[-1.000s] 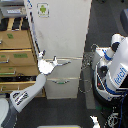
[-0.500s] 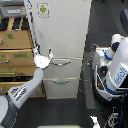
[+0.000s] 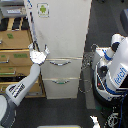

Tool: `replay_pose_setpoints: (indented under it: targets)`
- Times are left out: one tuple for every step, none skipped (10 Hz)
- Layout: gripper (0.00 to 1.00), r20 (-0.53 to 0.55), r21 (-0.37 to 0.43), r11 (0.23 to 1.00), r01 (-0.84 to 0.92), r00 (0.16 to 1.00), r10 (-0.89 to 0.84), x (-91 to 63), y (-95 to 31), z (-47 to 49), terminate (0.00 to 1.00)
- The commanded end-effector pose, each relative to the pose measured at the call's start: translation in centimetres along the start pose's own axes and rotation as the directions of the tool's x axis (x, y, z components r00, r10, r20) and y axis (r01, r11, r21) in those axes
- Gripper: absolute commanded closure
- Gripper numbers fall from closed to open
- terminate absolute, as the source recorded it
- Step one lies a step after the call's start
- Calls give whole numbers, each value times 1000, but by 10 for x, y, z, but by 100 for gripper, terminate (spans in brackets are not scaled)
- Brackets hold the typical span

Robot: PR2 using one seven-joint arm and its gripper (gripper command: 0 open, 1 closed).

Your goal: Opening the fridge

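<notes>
The tall white fridge point(image 3: 62, 35) fills the middle of the exterior view. Its large upper door carries a small green-logo sticker point(image 3: 43, 9). Below it are two drawers, each with a silver bar handle: the upper handle point(image 3: 60, 63) and the lower handle point(image 3: 61, 81). My gripper point(image 3: 38, 50) is at the left edge of the upper door, near its bottom corner, and the arm reaches up to it from the lower left. Its fingers point(image 3: 46, 50) are spread open, and the door's edge runs between them. Whether they touch the door I cannot tell.
A wooden drawer cabinet point(image 3: 14, 50) stands directly against the fridge on the exterior view's left, behind my arm. A white robot body with a blue label point(image 3: 117, 70) and cables stands on the exterior view's right, close to the fridge's side. The floor there is dark.
My gripper has moved left and upward, from in front of the upper drawer to the left edge of the upper door. The fridge drawers have not moved.
</notes>
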Motion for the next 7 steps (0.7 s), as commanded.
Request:
replay_pose_setpoints:
  targets:
    - [0,-94,-100,995,6,995,-16,31,35,-35,0]
    - [0,-134,-128,992,11,991,-29,38,32,-38,0]
    - [0,-142,-121,993,18,989,-35,40,31,-39,0]
    - [0,-147,-120,993,19,989,-36,44,29,-38,0]
    - [0,-153,-131,991,12,988,-32,47,29,-38,0]
    - [0,-153,-136,991,2,988,-23,54,32,-38,0]
    - [0,-149,-133,991,5,988,-25,57,33,-38,0]
